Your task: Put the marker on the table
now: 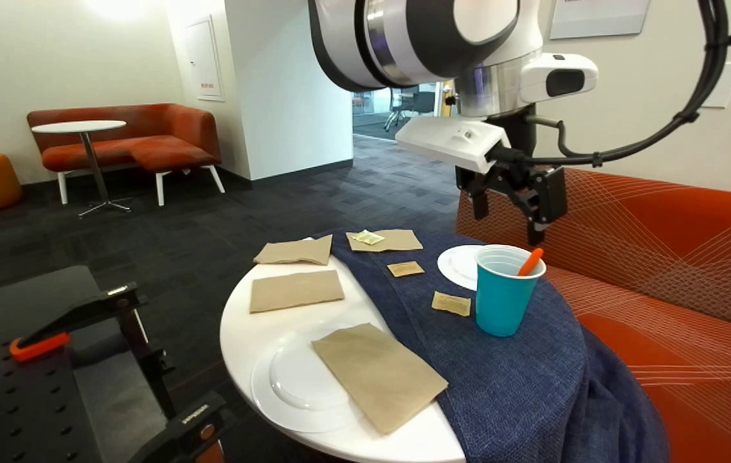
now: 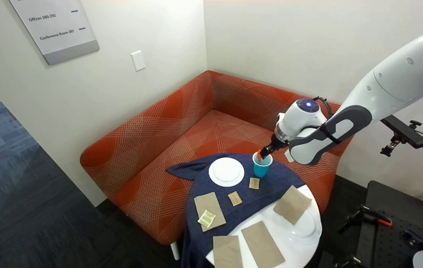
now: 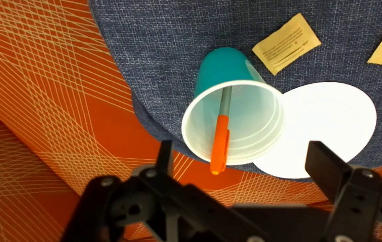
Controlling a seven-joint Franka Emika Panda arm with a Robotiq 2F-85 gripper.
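Observation:
The marker has an orange cap and a grey barrel. It stands tilted in the teal cup, cap up and leaning over the rim, in both exterior views (image 1: 530,262) (image 2: 259,155) and the wrist view (image 3: 220,144). The teal cup (image 1: 500,302) stands upright on the dark blue cloth over the round white table (image 1: 236,321). The cup also shows in the wrist view (image 3: 226,65). My gripper (image 1: 508,222) is open and empty above the cup. In the wrist view its fingers (image 3: 240,146) are wide apart, with the marker's cap between them in the picture, closer to the left finger.
A white plate (image 1: 455,267) lies beside the cup, and another plate (image 1: 288,373) lies partly under a tan napkin (image 1: 381,379). More napkins and small tan packets (image 1: 452,303) lie on the table. An orange sofa (image 2: 196,149) borders the table.

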